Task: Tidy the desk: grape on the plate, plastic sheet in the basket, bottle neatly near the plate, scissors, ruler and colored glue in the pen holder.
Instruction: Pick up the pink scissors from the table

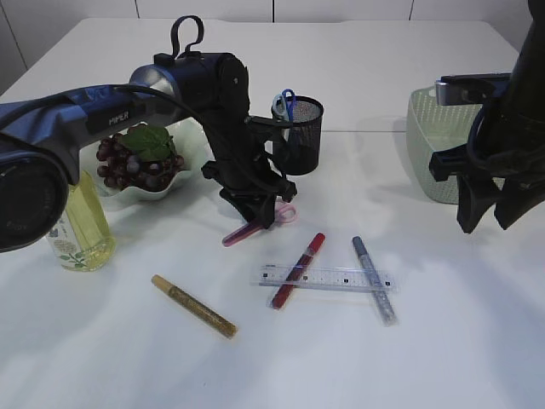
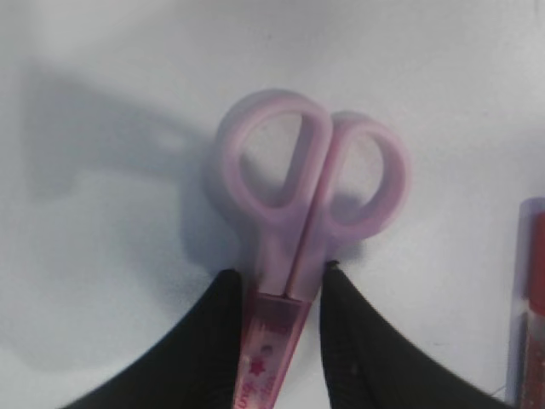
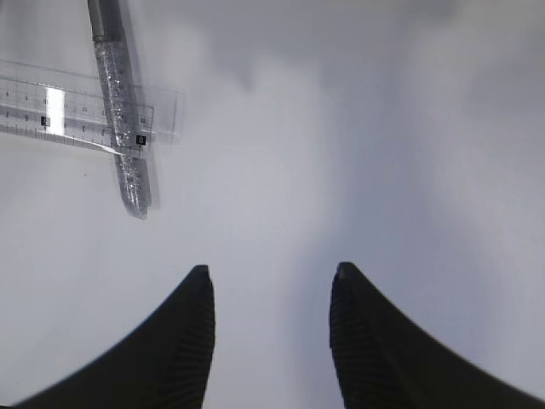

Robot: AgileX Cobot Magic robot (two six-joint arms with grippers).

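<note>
My left gripper (image 2: pixel 281 273) is shut on the pink scissors (image 2: pixel 294 239), its fingers against the shank just below the handle loops; the scissors (image 1: pixel 239 233) lie low at the table. Grapes (image 1: pixel 136 162) sit on the pale plate (image 1: pixel 189 136). The yellow bottle (image 1: pixel 81 226) stands left of it. A clear ruler (image 1: pixel 328 279) lies over a red glue pen (image 1: pixel 298 268) and a silver one (image 1: pixel 375 277); a gold one (image 1: pixel 194 305) lies apart. The pen holder (image 1: pixel 305 136) is black mesh. My right gripper (image 3: pixel 268 273) hangs open and empty. The plastic sheet is out of view.
A green basket (image 1: pixel 426 145) stands at the right, partly behind my right gripper (image 1: pixel 484 223). A blue loop (image 1: pixel 287 102) sticks out of the pen holder. The left arm (image 1: pixel 213 94) blocks part of the plate. In the right wrist view the ruler (image 3: pixel 51 106) and silver pen (image 3: pixel 123 128) lie upper left.
</note>
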